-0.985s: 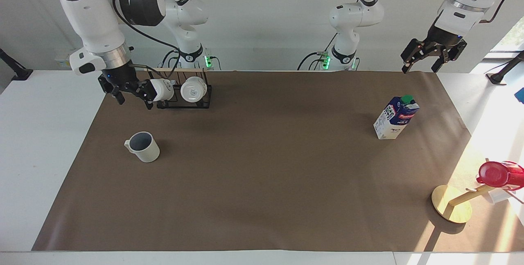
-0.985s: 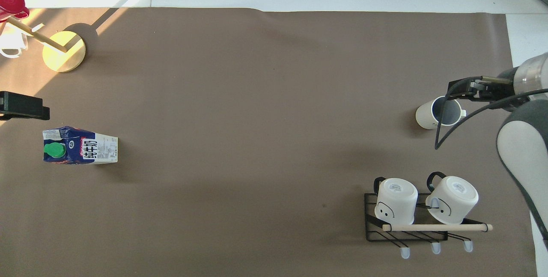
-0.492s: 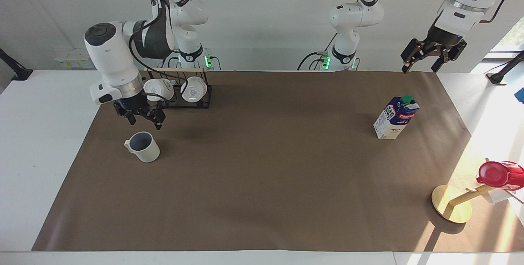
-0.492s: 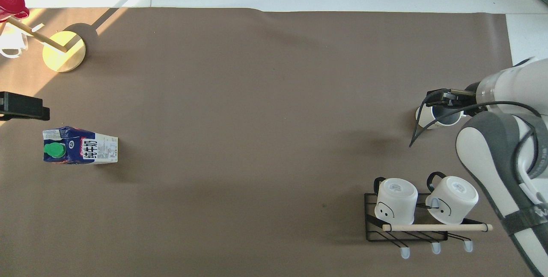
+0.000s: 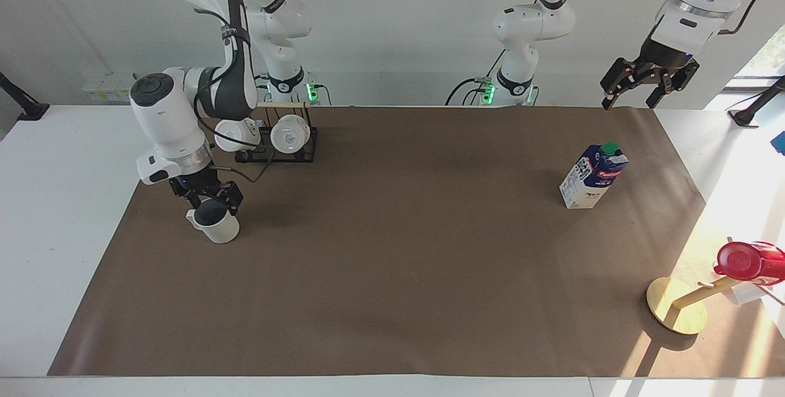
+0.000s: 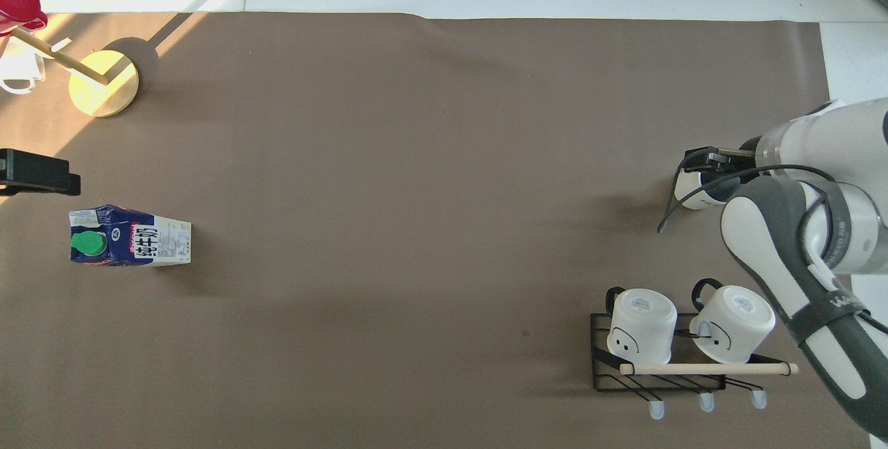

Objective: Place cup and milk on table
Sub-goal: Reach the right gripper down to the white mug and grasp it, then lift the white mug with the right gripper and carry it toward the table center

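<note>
Facing view. Right tool (image 5: 211, 199) is low over the cup (image 5: 214, 224), at its rim. Fingers look spread to either side of the mouth, but whether they grip the wall: cannot tell. Cup stands upright on the desk (image 5: 392, 299), toward the right arm's end, farther from the robots than the mug rack (image 5: 276, 139). Handle sticks out toward the mat's edge. Milk (image 5: 593, 176) stands upright toward the left arm's end, well apart from the cup. Left tool (image 5: 647, 81) hangs in the air over the mat's edge nearest the robots, fingers parted, holding nothing; this arm waits. Red mug (image 5: 748, 261) on a wooden stand (image 5: 676, 313), untouched.

Overhead view. Right tool (image 6: 714, 170) covers most of the cup (image 6: 688, 192); only a sliver of pale wall shows. Milk (image 6: 130, 235) seen from above, green cap showing. Left tool (image 6: 35, 173) shows as a black block at the frame's edge, beside the milk. Two white mugs (image 6: 690, 324) lie in the rack (image 6: 659, 366).

Handling, judged: cup looks rigid, probably ceramic, breakable; a pinch across one wall at the rim suits it, one finger inside. Ribbing may help friction. Milk carton: walls give if squeezed, weight unknown; grasp across the flat sides at mid-height, below the cap.
</note>
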### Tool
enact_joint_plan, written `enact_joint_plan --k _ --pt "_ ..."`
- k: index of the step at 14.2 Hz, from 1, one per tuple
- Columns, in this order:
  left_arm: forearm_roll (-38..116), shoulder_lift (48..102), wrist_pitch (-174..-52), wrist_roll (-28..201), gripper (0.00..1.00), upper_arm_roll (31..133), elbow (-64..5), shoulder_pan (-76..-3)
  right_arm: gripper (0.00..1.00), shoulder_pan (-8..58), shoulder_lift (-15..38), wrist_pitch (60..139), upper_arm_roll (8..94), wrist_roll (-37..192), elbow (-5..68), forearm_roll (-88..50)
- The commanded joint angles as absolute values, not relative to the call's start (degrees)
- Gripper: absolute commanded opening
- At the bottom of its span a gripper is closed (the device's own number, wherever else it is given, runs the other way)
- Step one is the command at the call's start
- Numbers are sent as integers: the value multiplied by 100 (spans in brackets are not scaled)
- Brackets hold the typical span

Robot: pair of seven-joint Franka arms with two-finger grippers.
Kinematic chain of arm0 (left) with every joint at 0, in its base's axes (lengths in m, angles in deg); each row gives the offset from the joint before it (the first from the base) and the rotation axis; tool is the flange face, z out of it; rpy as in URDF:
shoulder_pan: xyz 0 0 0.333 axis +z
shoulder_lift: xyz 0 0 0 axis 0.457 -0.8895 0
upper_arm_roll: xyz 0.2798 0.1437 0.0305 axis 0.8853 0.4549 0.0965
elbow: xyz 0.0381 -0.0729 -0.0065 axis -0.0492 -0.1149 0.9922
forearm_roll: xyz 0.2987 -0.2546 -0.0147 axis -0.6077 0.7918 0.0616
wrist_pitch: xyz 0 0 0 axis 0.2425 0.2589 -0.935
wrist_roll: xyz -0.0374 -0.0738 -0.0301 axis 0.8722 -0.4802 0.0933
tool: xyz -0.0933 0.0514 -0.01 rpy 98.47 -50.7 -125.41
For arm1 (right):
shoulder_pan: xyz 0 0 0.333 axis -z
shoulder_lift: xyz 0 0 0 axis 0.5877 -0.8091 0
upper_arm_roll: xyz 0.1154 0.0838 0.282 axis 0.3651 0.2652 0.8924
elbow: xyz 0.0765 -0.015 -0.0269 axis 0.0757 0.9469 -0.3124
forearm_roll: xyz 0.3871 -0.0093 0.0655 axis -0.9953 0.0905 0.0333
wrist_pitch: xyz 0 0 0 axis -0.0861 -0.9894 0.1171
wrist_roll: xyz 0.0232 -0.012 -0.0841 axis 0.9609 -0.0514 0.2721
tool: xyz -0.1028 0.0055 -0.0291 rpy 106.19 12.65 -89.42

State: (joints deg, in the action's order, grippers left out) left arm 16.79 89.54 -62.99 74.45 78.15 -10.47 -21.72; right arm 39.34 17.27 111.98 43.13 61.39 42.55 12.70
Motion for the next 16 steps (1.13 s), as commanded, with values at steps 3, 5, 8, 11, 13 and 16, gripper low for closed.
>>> enact_joint_plan --k 3,5,8,11,13,16 --pt "1581 8894 -6168 7410 100 7787 -902 -2148 100 3942 1566 11313 4328 6300 4405 1210" --pt "1581 8894 -6168 7410 100 7796 -893 -2131 95 3942 1523 11313 4328 6309 4449 1210" --pt "1581 8894 -6168 7410 100 7787 -902 -2130 50 3942 1514 11322 4328 6317 4450 1218" --pt "1581 8894 -6168 7410 100 7787 -893 -2139 13 3933 1514 11322 4328 6439 4450 1219" --pt "1581 8894 -6168 7410 100 7796 -902 -2130 0 3942 1514 11305 4328 6598 4449 1210" --pt "1581 8894 -6168 7410 100 7787 -893 -2130 0 3968 1514 11199 4328 6555 4406 1210"
